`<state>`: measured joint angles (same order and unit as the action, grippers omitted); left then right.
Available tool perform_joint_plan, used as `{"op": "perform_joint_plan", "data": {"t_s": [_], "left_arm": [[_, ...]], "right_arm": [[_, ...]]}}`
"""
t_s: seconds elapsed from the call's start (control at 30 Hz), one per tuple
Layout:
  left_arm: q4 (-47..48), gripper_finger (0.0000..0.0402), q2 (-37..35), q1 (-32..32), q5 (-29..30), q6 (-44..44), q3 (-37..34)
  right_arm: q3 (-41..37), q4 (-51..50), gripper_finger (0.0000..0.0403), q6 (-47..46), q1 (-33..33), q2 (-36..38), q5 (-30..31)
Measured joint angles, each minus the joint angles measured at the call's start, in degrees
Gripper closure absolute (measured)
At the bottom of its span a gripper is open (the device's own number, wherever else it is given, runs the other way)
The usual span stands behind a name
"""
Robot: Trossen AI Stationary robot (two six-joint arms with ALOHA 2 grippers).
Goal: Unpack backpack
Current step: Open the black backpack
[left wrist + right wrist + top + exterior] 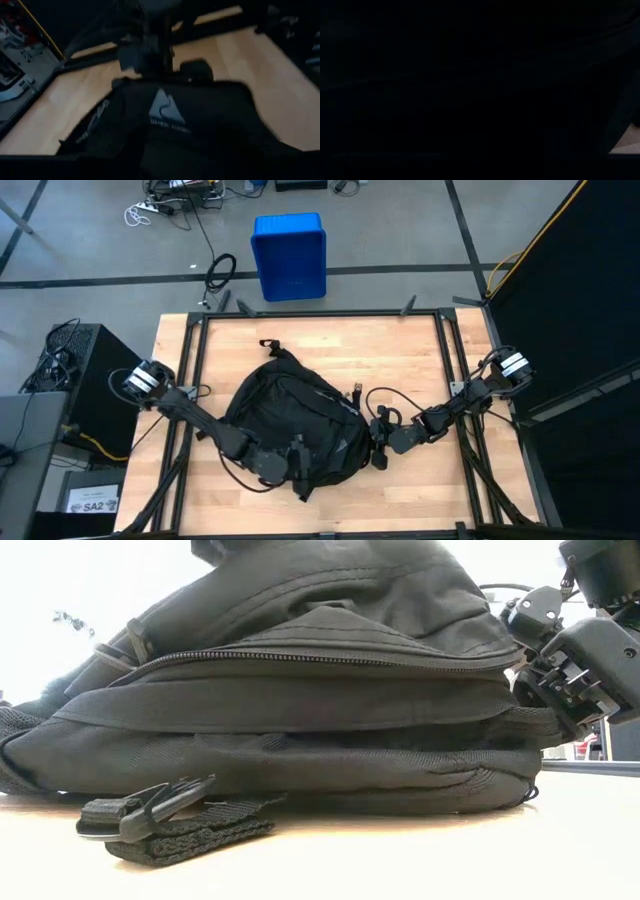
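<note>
Right gripper [378, 442] against backpack [290, 415] side — left gripper [290, 462] above it

Overhead I get even, bright light, soft shadows under the backpack [290, 425] on the desk [400, 360]. Low view: background blown out white across the top of the frame, backpack dark against it. Left wrist is dim and motion-blurred, logo smeared. Right wrist almost fully black, pale sliver lower right.
</note>
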<state>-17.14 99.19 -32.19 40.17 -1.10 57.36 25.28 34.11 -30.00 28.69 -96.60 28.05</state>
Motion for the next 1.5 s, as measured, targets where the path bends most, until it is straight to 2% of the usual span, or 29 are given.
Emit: {"op": "perform_joint_plan", "data": {"t_s": [0.2, 0.37, 0.57, 0.73, 1.0, 1.2, 1.37, 1.5], "left_arm": [[5.91, 0.0202, 2.21, 1.93, -0.2, -4.88, 0.0], [10.9, 0.0202, 2.98, 3.88, -2.58, -8.68, 0.0], [12.47, 0.021, 3.26, 5.43, -3.11, -9.82, 0.02], [12.75, 0.0252, 3.29, 5.63, -3.13, -9.77, 0.02], [15.21, 0.039, 3.31, 5.95, -2.71, -9.69, 0.04], [15.01, 0.0401, 1.31, 5.94, -1.2, -7.83, -0.19], [15.28, 0.0401, -4.5, 4.94, 2.74, -5.16, -0.2], [16.05, 0.0401, -9.26, 3.95, 3.4, -3.62, -0.2]], "right_arm": [[0.0, 0.07, 0.0315, -0.11, 0.0, 0.0, -0.02], [0.0, 0.2, 0.0317, -0.11, -0.02, 0.0, -0.07], [0.0, 0.31, 0.0314, -0.09, -0.02, 0.0, -0.06], [0.0, 0.33, 0.0316, -0.09, -0.02, 0.0, -0.04], [0.07, 0.37, 0.0315, -0.09, -0.02, 0.0, -0.04], [0.07, 0.35, 0.0314, -0.05, -0.02, 0.0, 0.0], [0.07, 0.33, 0.0315, 0.04, -0.02, 0.0, -0.02], [0.07, 0.31, 0.0315, 0.04, -0.02, 0.0, -0.02]]}}
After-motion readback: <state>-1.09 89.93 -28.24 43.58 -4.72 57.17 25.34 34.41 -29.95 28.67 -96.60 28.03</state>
